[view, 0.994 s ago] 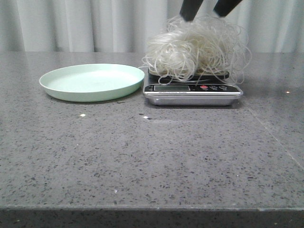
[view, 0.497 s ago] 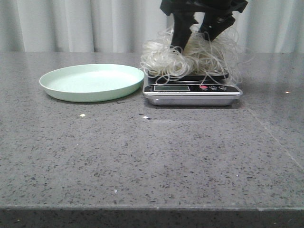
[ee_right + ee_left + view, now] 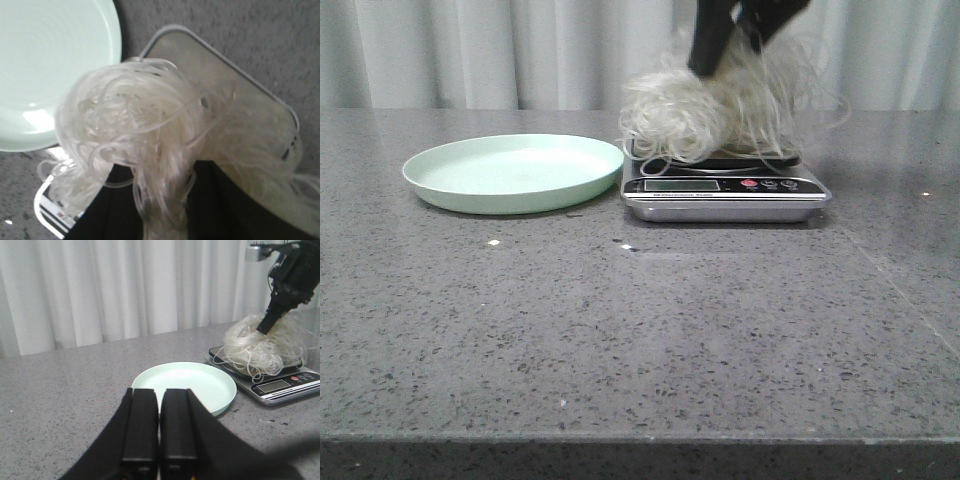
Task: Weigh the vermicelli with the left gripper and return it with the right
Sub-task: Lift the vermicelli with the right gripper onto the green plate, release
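The vermicelli [image 3: 715, 110], a fluffy white tangle, sits on the kitchen scale [image 3: 725, 192]. My right gripper [image 3: 728, 48] comes down from above and is shut on the top of the tangle. In the right wrist view the strands [image 3: 140, 120] fill the gap between the black fingers [image 3: 105, 210], and the gripper [image 3: 162, 200] is over the scale's platform [image 3: 240, 85]. The lower strands still touch the scale. My left gripper [image 3: 160, 425] is shut and empty, low over the table short of the pale green plate [image 3: 185, 382]. It is out of the front view.
The empty pale green plate [image 3: 515, 172] lies just left of the scale, almost touching it. It also shows in the right wrist view [image 3: 50, 65]. A white curtain hangs behind the grey speckled table [image 3: 640, 330]. The scale [image 3: 280, 385] and my right arm [image 3: 295, 275] show in the left wrist view.
My right gripper came down into the vermicelli, closed on it and has risen a little. The tangle is about as wide as before. The plate and scale have not moved.
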Robot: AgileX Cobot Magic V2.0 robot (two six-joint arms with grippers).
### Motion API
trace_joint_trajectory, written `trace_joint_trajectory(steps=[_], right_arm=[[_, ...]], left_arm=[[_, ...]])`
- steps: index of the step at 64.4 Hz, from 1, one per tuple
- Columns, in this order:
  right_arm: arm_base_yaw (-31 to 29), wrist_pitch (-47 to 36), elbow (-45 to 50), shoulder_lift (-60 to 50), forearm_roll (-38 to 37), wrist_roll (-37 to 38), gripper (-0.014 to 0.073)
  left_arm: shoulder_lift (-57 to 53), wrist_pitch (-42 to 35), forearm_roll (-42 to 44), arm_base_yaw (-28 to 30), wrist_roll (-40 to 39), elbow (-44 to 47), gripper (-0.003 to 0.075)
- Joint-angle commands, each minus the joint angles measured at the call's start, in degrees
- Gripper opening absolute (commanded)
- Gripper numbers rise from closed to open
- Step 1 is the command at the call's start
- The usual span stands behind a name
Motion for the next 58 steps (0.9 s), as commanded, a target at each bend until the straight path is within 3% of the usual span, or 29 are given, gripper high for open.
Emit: trace_joint_trajectory(steps=[1, 23, 39, 45, 51, 58], right_arm=[[2.12, -2.17, -7.67, -4.11, 2.98, -0.8, 0.0142], [11.7, -11.36, -13.74, 3.4, 9.23, -0.8, 0.0142], [12.22, -11.58, -13.74, 10.87, 9.45, -0.8, 0.0187], [12.22, -10.01, -13.74, 12.47, 9.45, -0.8, 0.0313], [12.22, -9.64, -13.74, 12.98, 9.5, -0.8, 0.05], [12.05, -9.91, -13.74, 11.53, 9.45, -0.8, 0.0614]], left_arm=[[0.64, -4.04, -0.84, 0.02, -0.03, -1.46, 0.0128], [0.64, -4.04, -0.92, 0.02, -0.03, -1.46, 0.0128], [0.64, -4.04, -1.29, 0.02, -0.03, -1.46, 0.0128], [0.64, -4.04, -1.29, 0.02, -0.03, -1.46, 0.0128], [0.64, -4.04, -1.29, 0.02, -0.03, -1.46, 0.0128], [0.64, -4.04, -1.29, 0.02, -0.03, -1.46, 0.0128]])
